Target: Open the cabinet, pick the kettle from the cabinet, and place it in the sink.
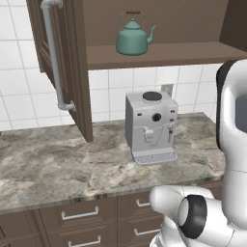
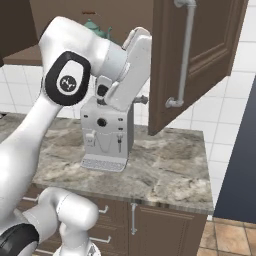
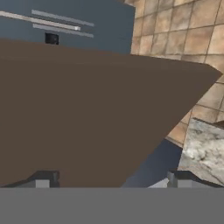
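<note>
The cabinet stands open, its left door (image 1: 65,58) and right door (image 2: 200,55) both swung out. On its shelf (image 1: 159,54) sits the teal kettle (image 1: 133,38), upright with its spout to the right. In the right base view my arm covers most of the kettle (image 2: 100,29). My gripper (image 3: 111,181) is open, with nothing between its fingertips (image 3: 43,179). A broad brown cabinet surface (image 3: 87,113) lies close in front of it in the hand view. The sink is out of view.
A grey coffee machine (image 1: 151,126) stands on the marbled counter (image 1: 53,164) right under the kettle. Drawers (image 1: 79,214) run below the counter. Right of the counter's end (image 2: 197,190) are a dark blue appliance (image 2: 240,150) and tiled floor (image 2: 227,237).
</note>
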